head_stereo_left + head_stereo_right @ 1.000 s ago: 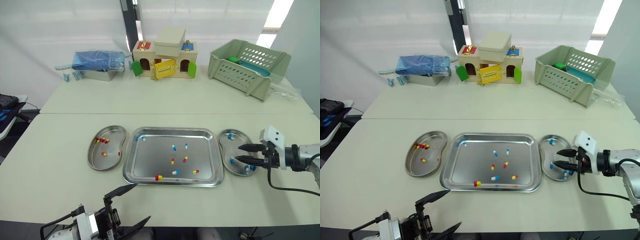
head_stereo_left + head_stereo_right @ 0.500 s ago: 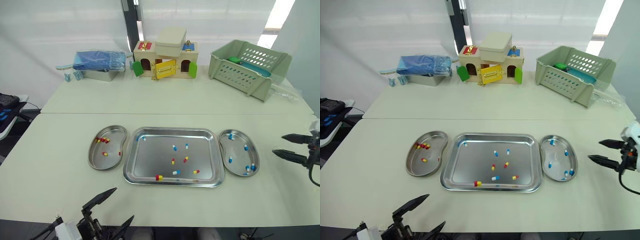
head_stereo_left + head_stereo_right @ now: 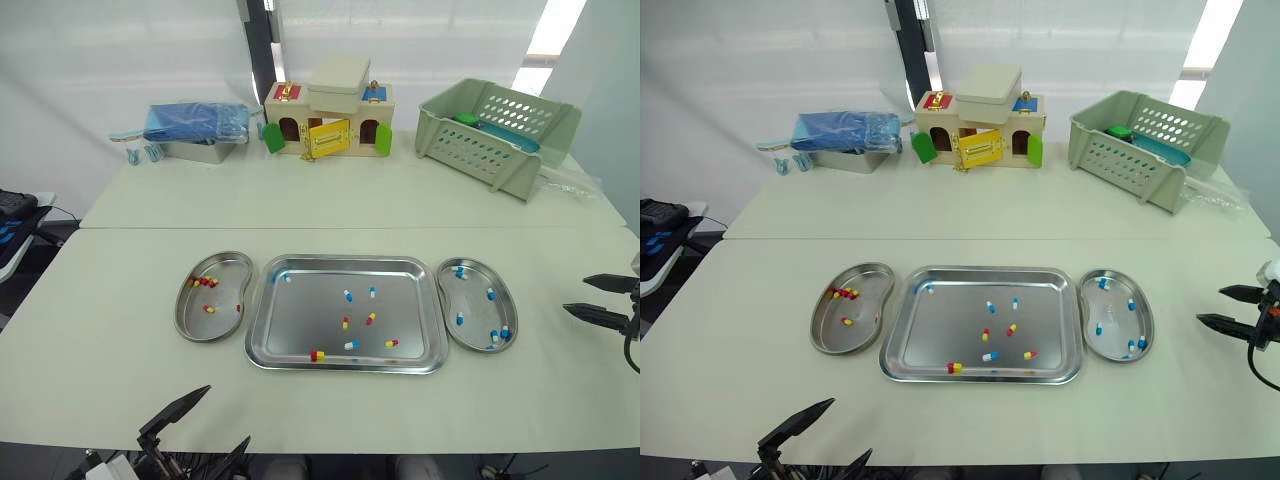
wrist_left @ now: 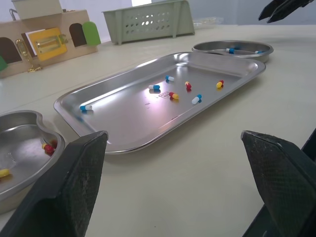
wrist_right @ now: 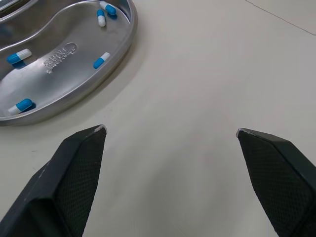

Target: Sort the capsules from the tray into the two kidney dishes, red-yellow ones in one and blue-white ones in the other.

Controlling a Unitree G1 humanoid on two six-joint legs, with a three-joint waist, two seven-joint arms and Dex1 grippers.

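The steel tray (image 3: 300, 345) lies mid-table with several capsules in it, red-yellow (image 3: 317, 355) and blue-white (image 3: 348, 295). To its left is a kidney dish (image 3: 190, 320) with red-yellow capsules (image 3: 204, 282). To its right is a kidney dish (image 3: 478, 305) with blue-white capsules (image 3: 459, 319). My right gripper (image 3: 594, 298) hovers open and empty over the bare table right of that dish. My left gripper (image 3: 200, 425) is open and empty at the table's near edge, in front of the left dish.
At the back of the table stand a blue-lidded metal box (image 3: 196, 130), a toy house (image 3: 330, 110) and a green basket (image 3: 500, 125). A seam (image 3: 150, 227) crosses the tabletop behind the dishes.
My right gripper has drawn back from over the right dish to the table's right side. My left gripper has moved left along the near edge. The left stayed open; the right opened wider.
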